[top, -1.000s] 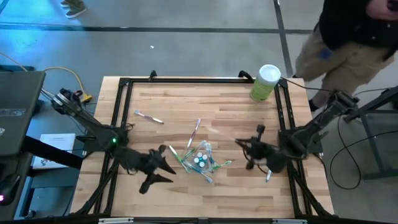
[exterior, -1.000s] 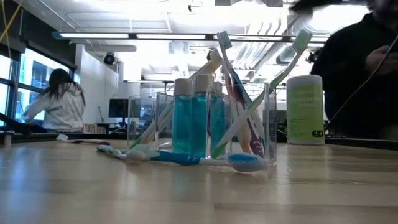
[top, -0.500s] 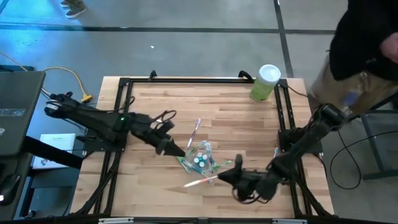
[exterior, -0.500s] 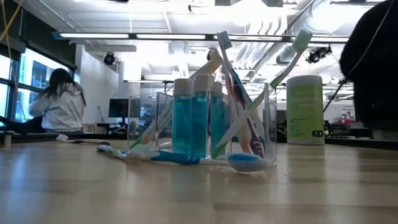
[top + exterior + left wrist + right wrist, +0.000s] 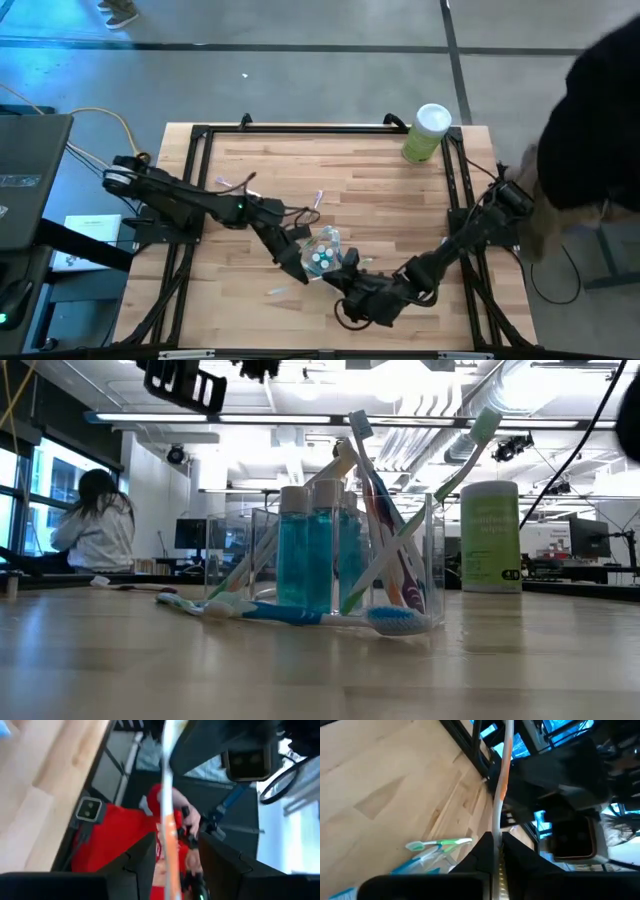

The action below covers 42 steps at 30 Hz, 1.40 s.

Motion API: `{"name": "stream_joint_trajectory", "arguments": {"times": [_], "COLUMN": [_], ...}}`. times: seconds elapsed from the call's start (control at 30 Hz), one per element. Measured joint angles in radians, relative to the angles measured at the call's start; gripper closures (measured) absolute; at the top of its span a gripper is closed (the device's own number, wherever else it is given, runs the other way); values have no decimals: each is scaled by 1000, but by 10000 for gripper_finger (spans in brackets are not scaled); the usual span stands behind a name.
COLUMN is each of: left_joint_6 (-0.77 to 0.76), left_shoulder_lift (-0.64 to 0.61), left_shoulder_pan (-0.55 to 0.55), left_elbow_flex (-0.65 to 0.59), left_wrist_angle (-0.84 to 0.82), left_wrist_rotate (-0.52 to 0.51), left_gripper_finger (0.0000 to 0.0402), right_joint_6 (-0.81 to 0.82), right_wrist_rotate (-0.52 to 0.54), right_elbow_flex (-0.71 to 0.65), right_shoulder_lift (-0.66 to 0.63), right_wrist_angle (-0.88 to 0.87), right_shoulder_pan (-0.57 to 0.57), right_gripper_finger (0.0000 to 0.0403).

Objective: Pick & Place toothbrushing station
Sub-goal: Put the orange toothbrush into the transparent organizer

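Observation:
The clear cup (image 5: 322, 252) with slim toothbrushes and teal bottles stands mid-table; it also shows in the low view (image 5: 340, 550). My right gripper (image 5: 345, 287), just near of the cup, is shut on a white-and-orange toothbrush (image 5: 501, 785). My left gripper (image 5: 297, 262), at the cup's left, is open and faces the right one. That toothbrush (image 5: 167, 815) runs between its spread fingers (image 5: 142, 857). I cannot tell whether they touch it. My right gripper pinches the white-and-orange toothbrush by its head between its two shut fingers. The brush runs on forward past the fingertips, along the fingers, toward my left gripper. It is lifted clear of the table.
A tall pale-green canister with a white lid (image 5: 425, 133) stands at the far right. Loose toothbrushes lie far left (image 5: 228, 183) and behind the cup (image 5: 318, 198). A blue brush (image 5: 300, 615) and a green one (image 5: 440, 844) lie by the cup. A person stands beyond the table's right edge.
My right gripper has gone from the cup's right toward the near edge and then left, taking the toothbrush with it. My left gripper has gone from the near left toward the cup and now faces the right gripper.

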Motion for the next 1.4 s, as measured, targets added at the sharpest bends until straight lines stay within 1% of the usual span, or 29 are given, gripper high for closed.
{"name": "stream_joint_trajectory", "arguments": {"times": [0.07,0.17,0.37,0.47,0.6,0.77,0.8,0.87,0.97,1.07,1.17,1.27,1.4], "left_joint_6": [-17,-30,-8,14,58,120,134,165,214,259,305,362,447], "left_shoulder_lift": [33,65,73,73,73,73,74,74,74,73,72,70,63], "left_shoulder_pan": [0,0,1,1,2,5,5,5,5,5,6,3,4], "left_elbow_flex": [0,0,0,0,0,-2,-2,-2,-2,-1,0,3,3], "left_wrist_angle": [67,113,112,109,67,44,35,12,-5,0,5,11,-8], "left_wrist_rotate": [35,69,65,64,53,41,36,21,10,-13,-17,-30,-55], "left_gripper_finger": [258,258,259,267,304,378,386,389,393,394,394,395,395], "right_joint_6": [0,0,29,27,26,34,40,50,56,100,139,120,69], "right_wrist_rotate": [0,-6,-7,-8,-27,-23,-22,-23,-24,28,155,290,414], "right_elbow_flex": [2,1,1,1,1,1,2,2,1,1,1,0,0], "right_shoulder_lift": [0,0,0,-1,-1,-2,-3,-3,-2,-2,-1,0,-1], "right_wrist_angle": [-7,-25,-61,-63,-74,-89,-92,-92,-94,-84,-80,-44,66], "right_shoulder_pan": [-11,-23,-30,-30,-30,-30,-30,-29,-29,-28,-10,28,86], "right_gripper_finger": [391,392,392,392,392,391,388,378,352,321,286,250,213]}}
